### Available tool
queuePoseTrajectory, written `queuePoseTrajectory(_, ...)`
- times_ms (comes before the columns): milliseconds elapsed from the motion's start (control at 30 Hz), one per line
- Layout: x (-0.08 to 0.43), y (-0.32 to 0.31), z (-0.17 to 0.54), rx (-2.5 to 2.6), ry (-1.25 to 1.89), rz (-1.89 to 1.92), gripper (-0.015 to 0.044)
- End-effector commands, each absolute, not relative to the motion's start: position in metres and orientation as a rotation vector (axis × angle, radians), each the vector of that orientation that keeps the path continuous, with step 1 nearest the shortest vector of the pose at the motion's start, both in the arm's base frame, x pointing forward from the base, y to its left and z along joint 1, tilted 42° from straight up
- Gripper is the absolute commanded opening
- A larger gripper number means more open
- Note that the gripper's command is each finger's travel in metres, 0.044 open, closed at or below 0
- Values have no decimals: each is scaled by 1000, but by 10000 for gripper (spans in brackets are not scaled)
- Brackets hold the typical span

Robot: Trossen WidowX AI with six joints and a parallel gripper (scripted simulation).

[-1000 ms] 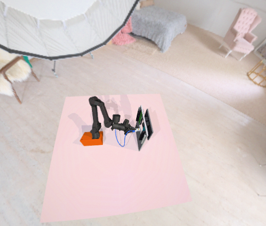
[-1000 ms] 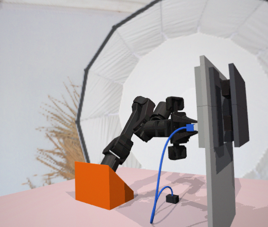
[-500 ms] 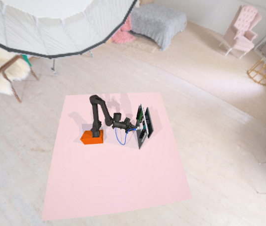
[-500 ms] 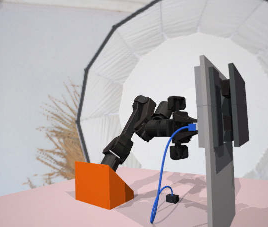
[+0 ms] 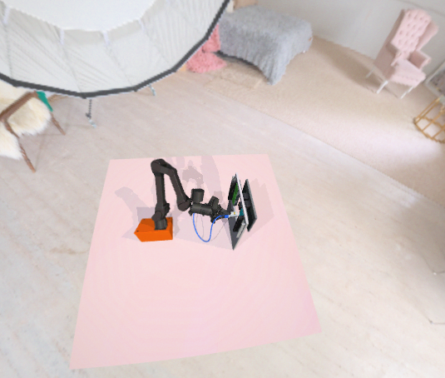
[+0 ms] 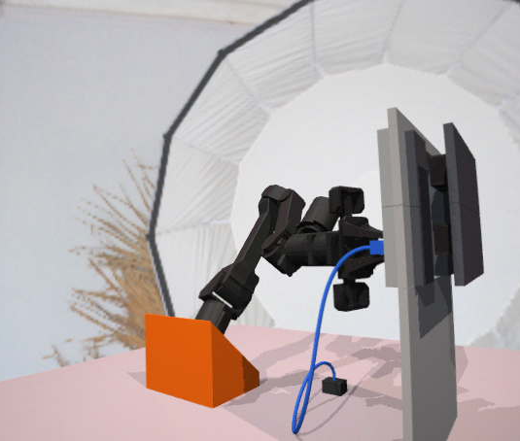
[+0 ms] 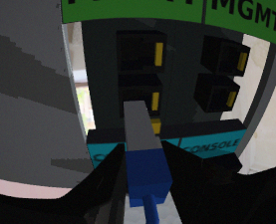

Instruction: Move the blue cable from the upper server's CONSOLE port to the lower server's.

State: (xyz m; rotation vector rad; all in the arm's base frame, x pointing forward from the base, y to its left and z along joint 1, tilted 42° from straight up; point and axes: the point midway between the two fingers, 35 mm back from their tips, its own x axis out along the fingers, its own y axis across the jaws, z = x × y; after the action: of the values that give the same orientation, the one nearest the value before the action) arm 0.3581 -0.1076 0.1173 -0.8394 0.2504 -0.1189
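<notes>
The pincer (image 5: 225, 213) (image 6: 383, 245) (image 7: 141, 148) was clenched around the plug (image 5: 227, 216) (image 6: 376, 247) (image 7: 148, 170), blue at the back and grey toward its tip, with one dark finger on either side, presumably to squeeze the tab and keep the tip aimed at the ports. The plug was at the front of the upright rack (image 5: 241, 196) (image 6: 405, 340), beside teal labels (image 7: 210, 143), one reading CONSOLE; whether its tip was seated could not be told. The blue cable (image 5: 206, 241) (image 6: 319, 316) (image 7: 150, 210) left the plug's rear, away from the ports, and drooped in a loop toward the pink worktop (image 5: 195, 300) (image 6: 87, 389), probably leaving slack for the move.
</notes>
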Motion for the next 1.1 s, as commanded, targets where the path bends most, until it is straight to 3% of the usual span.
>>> queuePoseTrajectory(0,361,-109,121,-840,244,-131,0)
queuePoseTrajectory(1067,372,-109,121,-839,243,-132,0)
